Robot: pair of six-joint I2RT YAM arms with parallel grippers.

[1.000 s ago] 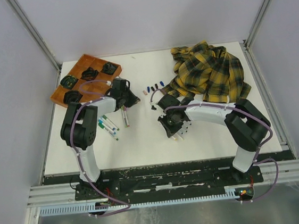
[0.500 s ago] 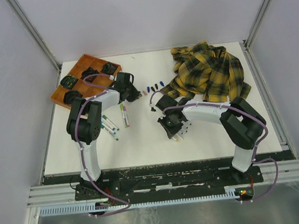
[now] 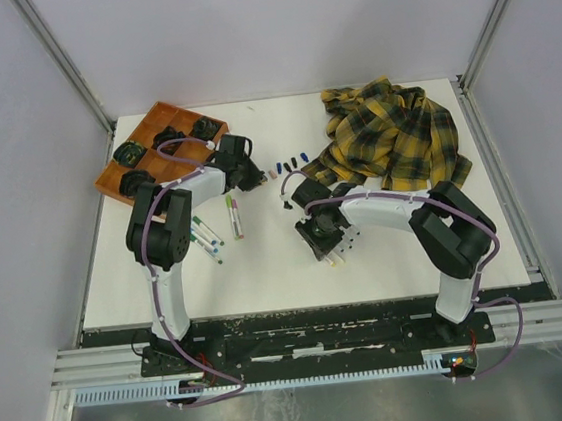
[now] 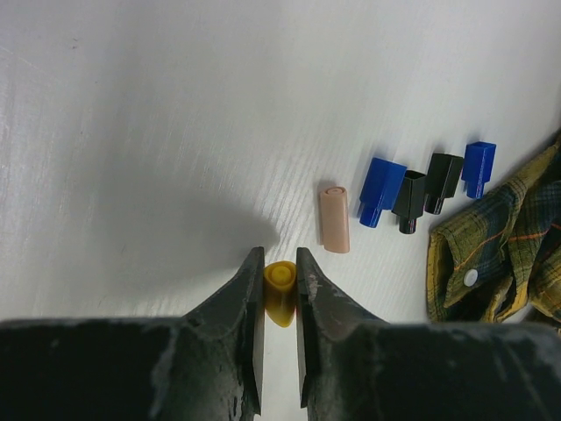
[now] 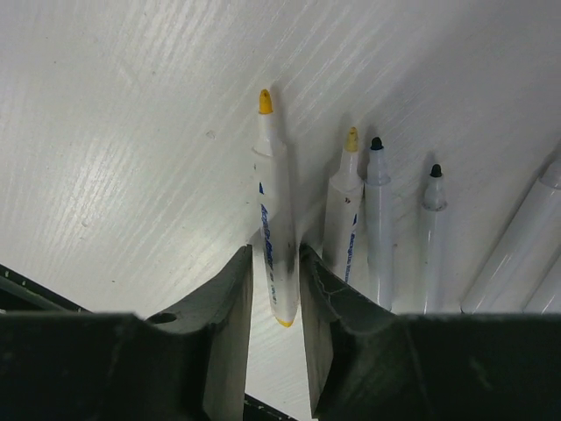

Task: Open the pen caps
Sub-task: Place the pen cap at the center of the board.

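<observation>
The left hand (image 4: pixel 280 261) was closed on a stubby yellow plastic cap (image 4: pixel 280 296), pinched between its two dark fingers with the round end facing 12 o'clock. Whether the cap touched the white bench (image 4: pixel 175 132) could not be told. Just beside it at 1 o'clock lay a pale pink plastic cap (image 4: pixel 333 219), flat on the bench. Farther toward 2 o'clock sat a close cluster of two blue plastic caps (image 4: pixel 379 191) and two black plastic caps (image 4: pixel 408 202). At 3 o'clock was the edge of a yellow-and-green plaid cloth shirt (image 4: pixel 500 254).

The right hand (image 5: pixel 274 256) was open around a white marker barrel with a yellow tip (image 5: pixel 273 219), its bare tip pointing to 12 o'clock. At its 3 o'clock lay three other uncapped white markers (image 5: pixel 379 219) side by side, one yellow-tipped and two black-tipped.

Only the overhead view showed both arms together. There the left hand (image 3: pixel 249 179) stood at 10 o'clock from the right hand (image 3: pixel 327 248), well apart from it. That view also showed an orange wooden tray (image 3: pixel 158 113) with dark items in its compartments at the bench's 10 o'clock corner. The shirt (image 3: pixel 394 138) lay heaped at 1 o'clock, and several capped white markers (image 3: pixel 205 236) lay at 7 o'clock from the left hand. The loose caps were mere specks from there. Plain grey walls (image 3: pixel 272 30) and metal frame posts (image 3: pixel 64 62) enclosed the bench.
</observation>
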